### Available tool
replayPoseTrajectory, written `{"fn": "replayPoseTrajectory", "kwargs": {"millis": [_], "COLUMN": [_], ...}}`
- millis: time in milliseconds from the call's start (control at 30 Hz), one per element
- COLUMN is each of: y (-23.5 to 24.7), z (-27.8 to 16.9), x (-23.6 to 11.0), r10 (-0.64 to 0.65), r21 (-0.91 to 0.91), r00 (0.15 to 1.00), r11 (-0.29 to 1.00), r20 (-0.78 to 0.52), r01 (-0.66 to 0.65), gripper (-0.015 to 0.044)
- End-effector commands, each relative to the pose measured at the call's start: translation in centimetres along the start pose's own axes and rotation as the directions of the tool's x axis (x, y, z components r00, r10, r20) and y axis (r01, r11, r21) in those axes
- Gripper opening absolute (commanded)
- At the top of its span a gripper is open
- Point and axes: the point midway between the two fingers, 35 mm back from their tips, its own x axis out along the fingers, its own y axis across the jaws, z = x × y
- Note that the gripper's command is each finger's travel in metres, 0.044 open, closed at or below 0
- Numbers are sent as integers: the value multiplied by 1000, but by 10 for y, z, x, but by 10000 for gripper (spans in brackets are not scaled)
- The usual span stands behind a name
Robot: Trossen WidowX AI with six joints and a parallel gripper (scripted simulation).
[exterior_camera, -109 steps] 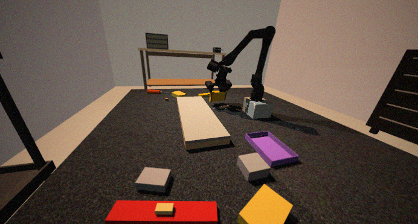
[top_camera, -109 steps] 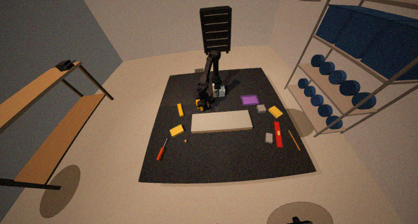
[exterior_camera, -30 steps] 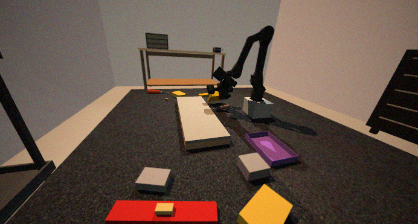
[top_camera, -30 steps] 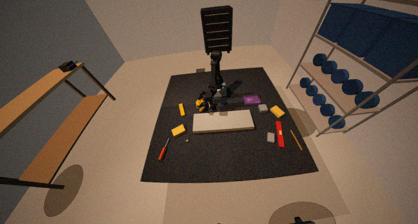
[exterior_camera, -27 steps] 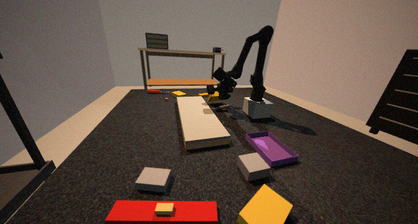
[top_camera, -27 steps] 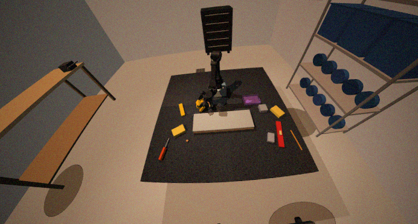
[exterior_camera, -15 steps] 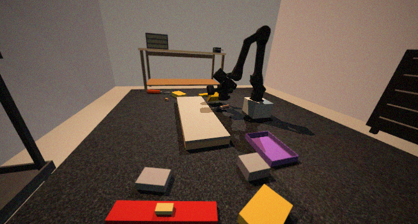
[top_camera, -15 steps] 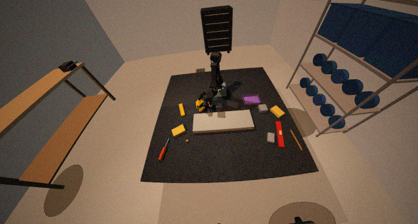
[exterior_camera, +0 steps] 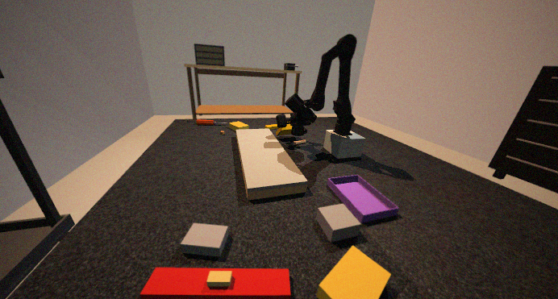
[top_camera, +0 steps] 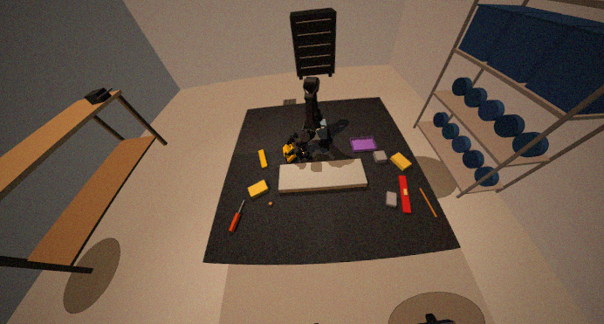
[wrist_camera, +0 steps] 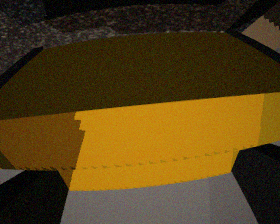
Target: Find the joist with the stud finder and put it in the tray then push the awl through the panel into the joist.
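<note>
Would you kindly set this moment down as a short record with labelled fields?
arm: reaches from its grey base block toward the far end of the panel
gripper: shut on the stud finder
stud finder: yellow and black, at the panel's far end
floor panel: pale, flat on the dark mat; no hole seen
tray: purple, nothing in it
awl: cannot tell which tool it is

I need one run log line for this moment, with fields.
stage: scanning | gripper: shut on stud finder | position: at panel far end | tray: holds nothing | awl: not identified
</note>
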Motion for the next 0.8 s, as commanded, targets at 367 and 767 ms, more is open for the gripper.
{"fn": "replayPoseTrajectory", "kwargs": {"millis": [367,767], "y": [-1,-1], "z": [-16,-17], "x": [-9,-10], "r10": [-1,-1], "r21": [-3,-3], "r00": [998,997], "r11": [1000,1000], "r20": [-69,-80], "r01": [1,1], "gripper": [0,0]}}
